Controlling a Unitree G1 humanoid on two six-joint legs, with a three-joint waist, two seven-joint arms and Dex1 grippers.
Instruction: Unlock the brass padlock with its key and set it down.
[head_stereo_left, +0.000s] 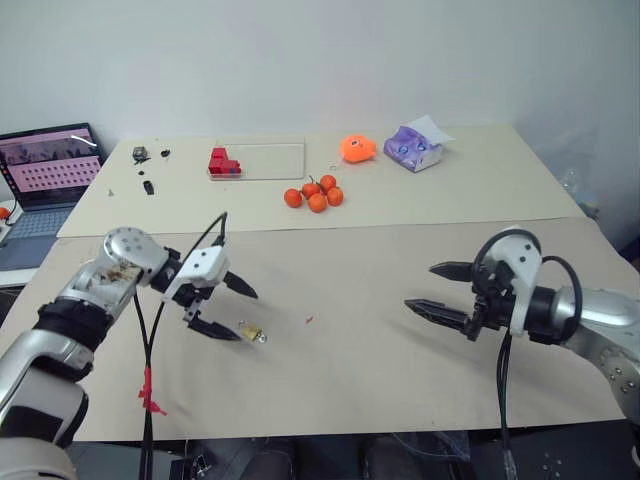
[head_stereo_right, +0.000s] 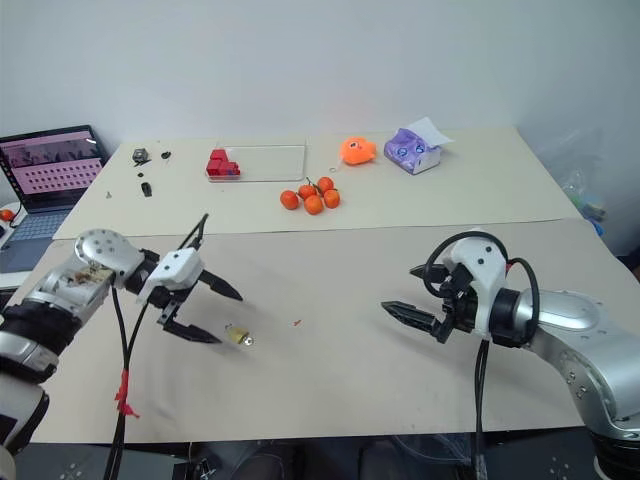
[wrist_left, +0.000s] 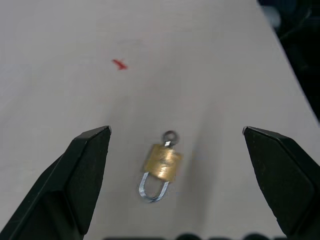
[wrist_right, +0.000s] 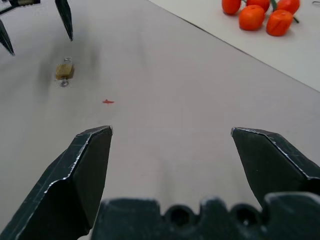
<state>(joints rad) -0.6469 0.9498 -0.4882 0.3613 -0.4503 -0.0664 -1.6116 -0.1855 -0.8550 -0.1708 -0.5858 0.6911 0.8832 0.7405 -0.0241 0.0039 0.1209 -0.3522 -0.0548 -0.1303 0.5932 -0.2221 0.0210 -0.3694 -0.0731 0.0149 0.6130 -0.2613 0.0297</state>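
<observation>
- The brass padlock (wrist_left: 162, 162) lies flat on the bench (head_stereo_left: 400, 350), toward its near left part, with the key (wrist_left: 169, 137) in its keyhole.
- The left tool (head_stereo_left: 228, 307) hangs just beside it, fingers spread, holding nothing.
- The right tool (head_stereo_left: 438, 288) is spread and empty, well apart.
- Judged step: the reach; next, pinch the body, then turn the key.
- Open bench surrounds it; the red scrap (head_stereo_left: 309, 321) is near, the oranges (head_stereo_left: 314, 194) far.

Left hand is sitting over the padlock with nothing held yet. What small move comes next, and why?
Probably ease the left hand straight down and close on the brass padlock. The lock lies flat on the table between its open fingers, untouched, with the key apparently already in its base. The right hand is open and apart, free to turn the key afterwards.
</observation>
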